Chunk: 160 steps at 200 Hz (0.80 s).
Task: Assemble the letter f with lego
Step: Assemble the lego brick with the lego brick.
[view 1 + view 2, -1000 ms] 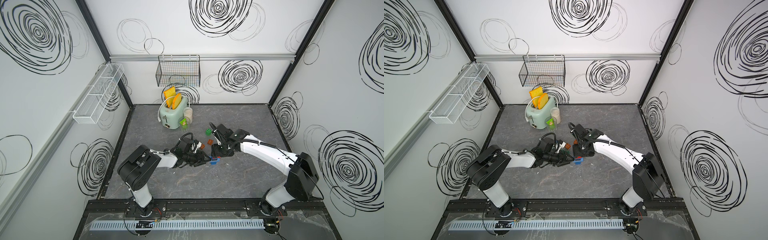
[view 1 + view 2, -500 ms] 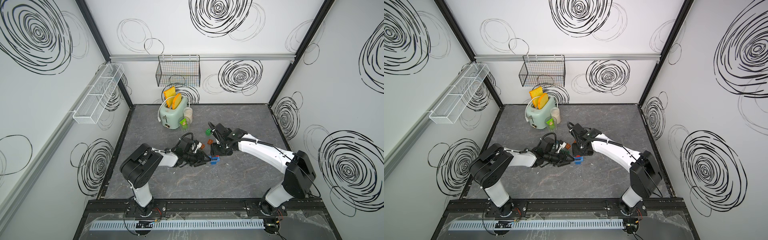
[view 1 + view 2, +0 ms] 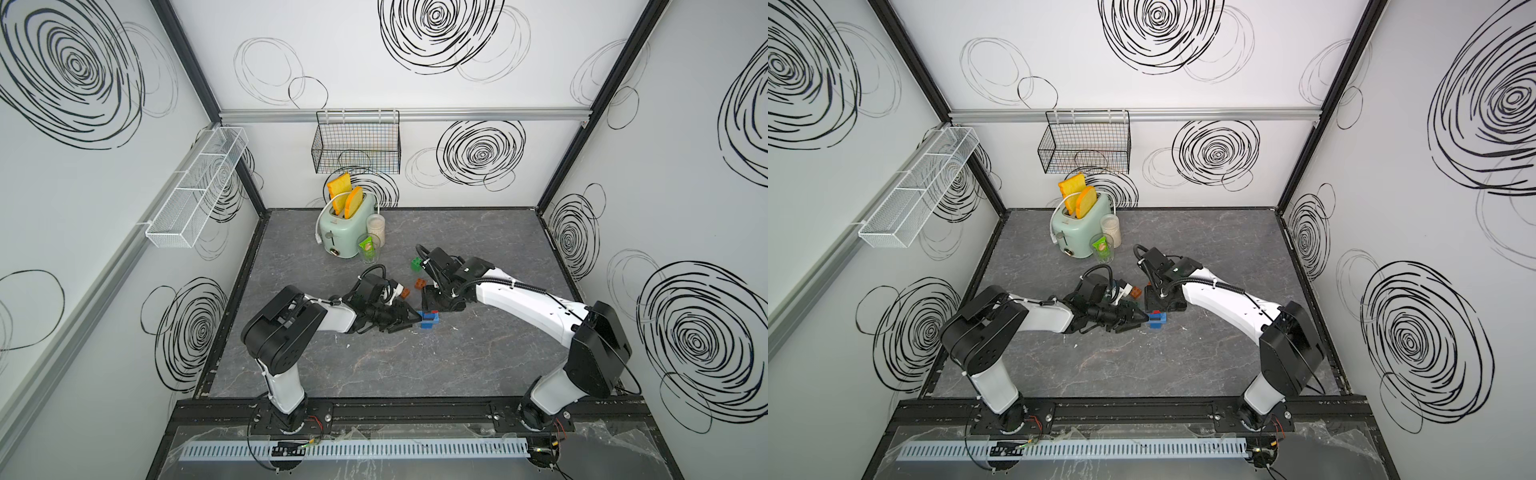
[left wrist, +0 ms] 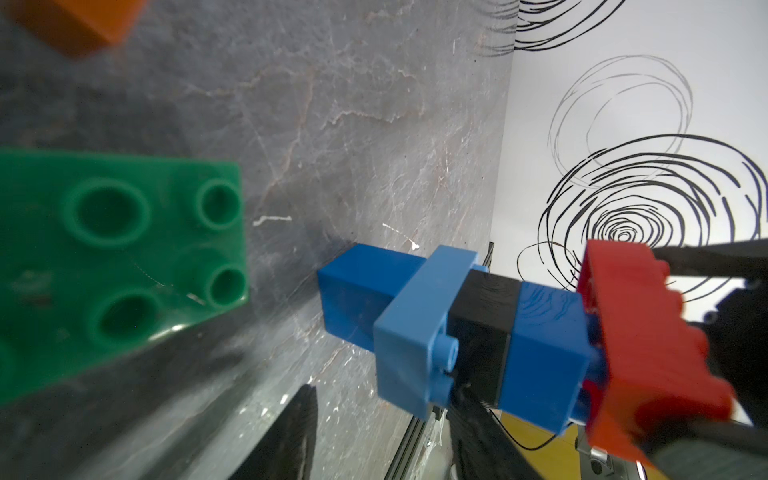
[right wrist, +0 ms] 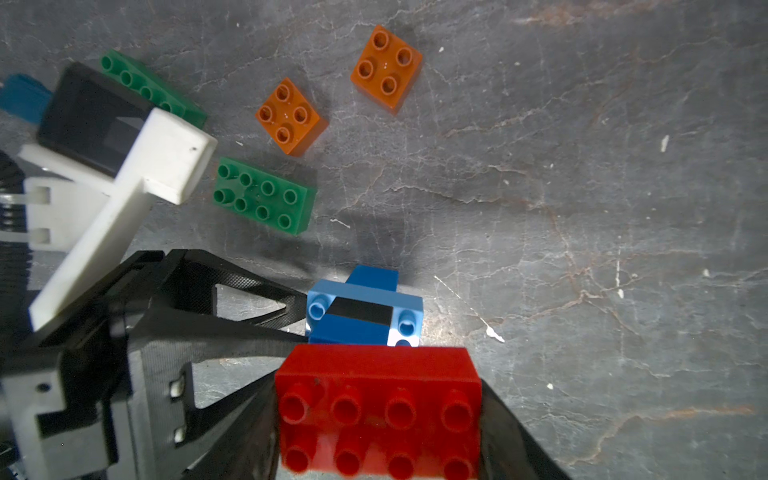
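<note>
A lego stack (image 3: 429, 323) (image 3: 1158, 321) stands on the grey floor, built of dark blue, light blue, black and dark blue bricks. A red oblong brick (image 5: 378, 399) (image 4: 640, 332) sits on top. My right gripper (image 5: 378, 419) (image 3: 433, 308) comes from above and is shut on the red brick. My left gripper (image 4: 386, 419) (image 3: 413, 322) lies low beside the stack with its fingers apart. One fingertip (image 5: 297, 320) touches the light blue brick. Loose lego lies behind: two green oblongs (image 5: 262, 201) (image 5: 153, 89) and two orange-brown squares (image 5: 291, 116) (image 5: 386, 68).
A mint toaster (image 3: 345, 226) with bread, a jar (image 3: 375, 226) and a glass cup (image 3: 368, 253) stand at the back. A green brick (image 3: 416, 264) lies beside the right wrist. A black wire basket (image 3: 355, 145) and a white rack (image 3: 199, 187) hang on the walls.
The right wrist has edged slightly toward the back. The stack and the left gripper have stayed where they were.
</note>
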Each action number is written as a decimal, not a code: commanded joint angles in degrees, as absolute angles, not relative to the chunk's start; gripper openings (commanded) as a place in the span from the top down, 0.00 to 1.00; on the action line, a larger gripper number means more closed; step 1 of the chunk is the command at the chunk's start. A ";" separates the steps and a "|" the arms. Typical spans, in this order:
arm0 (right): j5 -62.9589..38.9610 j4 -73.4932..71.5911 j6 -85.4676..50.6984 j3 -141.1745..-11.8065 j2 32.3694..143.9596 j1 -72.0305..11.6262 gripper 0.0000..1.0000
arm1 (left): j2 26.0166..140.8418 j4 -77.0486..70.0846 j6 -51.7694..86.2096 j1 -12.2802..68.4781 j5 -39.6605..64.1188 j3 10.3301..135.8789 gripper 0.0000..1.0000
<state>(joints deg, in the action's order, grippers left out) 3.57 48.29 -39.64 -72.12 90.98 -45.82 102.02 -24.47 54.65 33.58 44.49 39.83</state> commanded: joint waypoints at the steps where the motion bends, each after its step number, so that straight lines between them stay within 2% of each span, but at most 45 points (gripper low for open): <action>1: 5.44 49.64 -42.23 -71.37 91.18 -47.23 0.42 | 103.10 -25.67 55.51 33.38 43.66 39.81 0.45; 160: 9.45 49.06 -48.43 -69.47 89.40 -48.52 0.41 | 102.65 -29.08 60.22 34.72 42.18 36.57 0.46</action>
